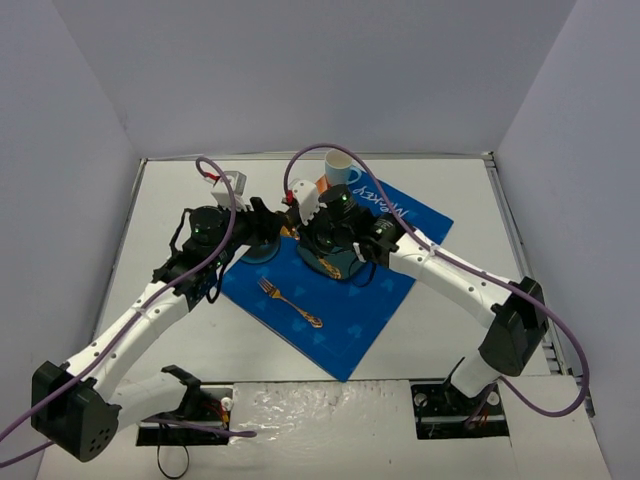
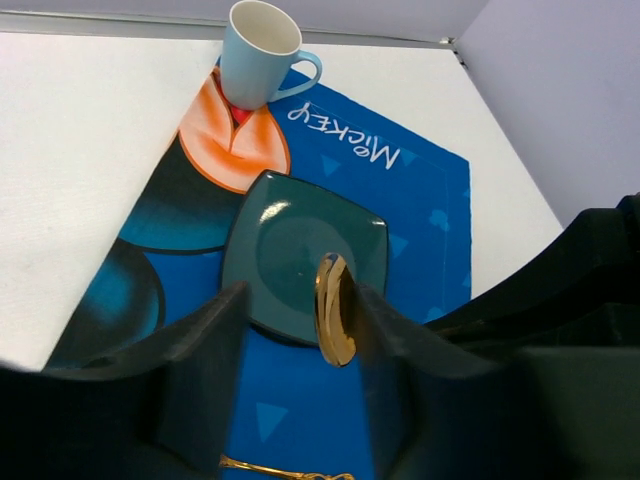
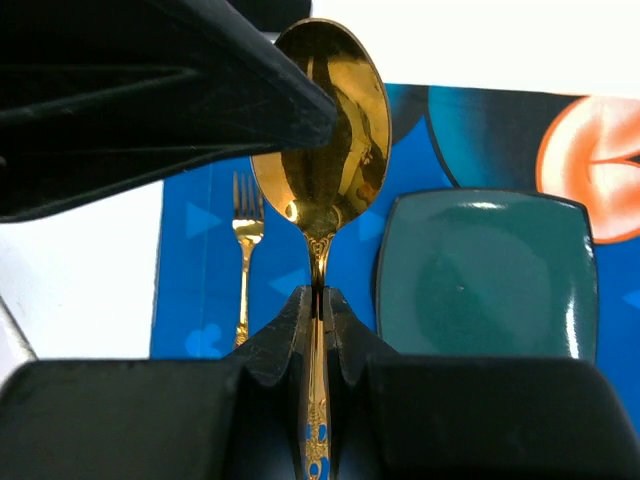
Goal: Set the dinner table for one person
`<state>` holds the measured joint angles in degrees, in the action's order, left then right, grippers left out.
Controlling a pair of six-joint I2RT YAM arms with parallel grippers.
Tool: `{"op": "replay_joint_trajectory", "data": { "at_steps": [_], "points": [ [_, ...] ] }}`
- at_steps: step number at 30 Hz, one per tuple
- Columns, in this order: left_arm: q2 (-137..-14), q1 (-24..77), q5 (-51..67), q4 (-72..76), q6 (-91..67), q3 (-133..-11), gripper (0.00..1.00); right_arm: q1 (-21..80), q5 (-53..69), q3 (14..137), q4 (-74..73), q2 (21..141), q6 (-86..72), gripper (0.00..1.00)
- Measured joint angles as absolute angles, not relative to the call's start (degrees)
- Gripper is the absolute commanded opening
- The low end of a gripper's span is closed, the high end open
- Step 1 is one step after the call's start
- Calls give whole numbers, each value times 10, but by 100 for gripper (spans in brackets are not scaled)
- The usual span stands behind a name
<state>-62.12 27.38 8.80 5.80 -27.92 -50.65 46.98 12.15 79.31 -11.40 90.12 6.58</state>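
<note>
My right gripper (image 3: 320, 295) is shut on the handle of a gold spoon (image 3: 325, 160) and holds it in the air over the blue cartoon-print mat (image 1: 350, 320). My left gripper (image 2: 300, 300) is open. The spoon's bowl (image 2: 333, 310) stands edge-on between its fingers, against the right finger (image 2: 385, 330). Both grippers meet above the mat's far left part, left gripper (image 1: 272, 222) beside right gripper (image 1: 305, 222). A square green plate (image 2: 290, 240) lies on the mat below them. A gold fork (image 1: 290, 302) lies on the mat nearer me. The white dinner table (image 1: 470, 200) carries it all.
A light blue mug (image 1: 340, 170) stands upright at the mat's far corner, also in the left wrist view (image 2: 258, 55). Grey walls close in the table on three sides. Purple cables loop over both arms.
</note>
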Motion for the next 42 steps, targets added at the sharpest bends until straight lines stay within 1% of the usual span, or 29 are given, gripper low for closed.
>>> {"op": "replay_joint_trajectory", "data": {
  "at_steps": [4,8,10,15,18,20,25,34,42],
  "points": [
    [-619,274,70,48,-286,-507,80,457,111,766,-114,889,83,0],
    [-614,264,47,11,-288,-507,90,412,111,735,-113,882,106,0],
    [-609,244,43,-16,-290,-507,96,379,112,724,-114,882,120,0],
    [-590,153,36,-95,-291,-507,97,292,109,720,-114,893,185,0],
    [-579,106,30,-139,-283,-507,97,239,112,736,-118,926,226,0],
    [-571,90,19,-169,-270,-507,97,214,115,753,-116,963,254,0],
    [-551,86,-16,-211,-239,-501,97,165,118,793,-120,1048,316,0],
    [-563,86,-72,-240,-212,-484,97,147,120,882,-133,1146,405,0],
    [-570,81,-92,-242,-212,-484,97,146,124,925,-138,1215,426,0]
  ]
}}
